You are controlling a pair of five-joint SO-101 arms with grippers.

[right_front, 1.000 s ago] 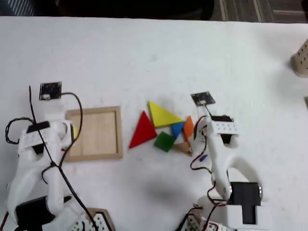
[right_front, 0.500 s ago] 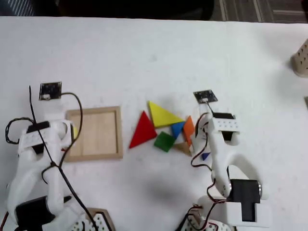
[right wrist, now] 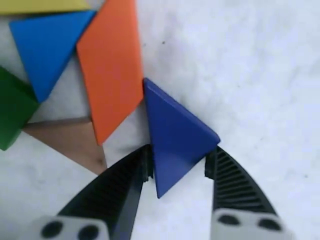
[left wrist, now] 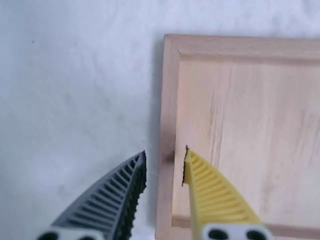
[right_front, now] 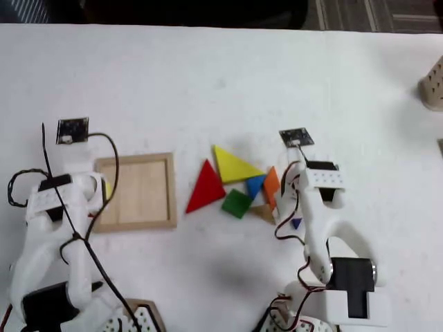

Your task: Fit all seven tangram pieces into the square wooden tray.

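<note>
Looking down over the white table (right_front: 208, 83), the layout's pretty simple. The square wooden tray (right_front: 170, 190) sits on the near left, and the loose pieces are bunched up on the table just to its right. There's a red wooden triangle (right_front: 205, 187), a big yellow triangle (right_front: 233, 166) on the far side of the bunch, a green square (right_front: 237, 203), a light blue triangle (right_front: 255, 184), an orange parallelogram (right_front: 270, 182), and a brown triangle (right_front: 264, 211) at the near edge. From up there the dark blue triangle (right_front: 296, 223) is just a little corner poking out beside the right arm. The right wrist view gets it properly: the right gripper (right wrist: 178, 160) has a finger on each side of it and is pinching it, with one corner right up against the orange parallelogram. Can't tell if it's off the table or not. The left wrist view is close on the tray's left rim, with wood grain and all. The left gripper (left wrist: 164, 154) is spread a bit and straddles that rim, black finger over the table outside and yellow finger over the tray floor. I can't tell whether either one touches the wood.
</note>
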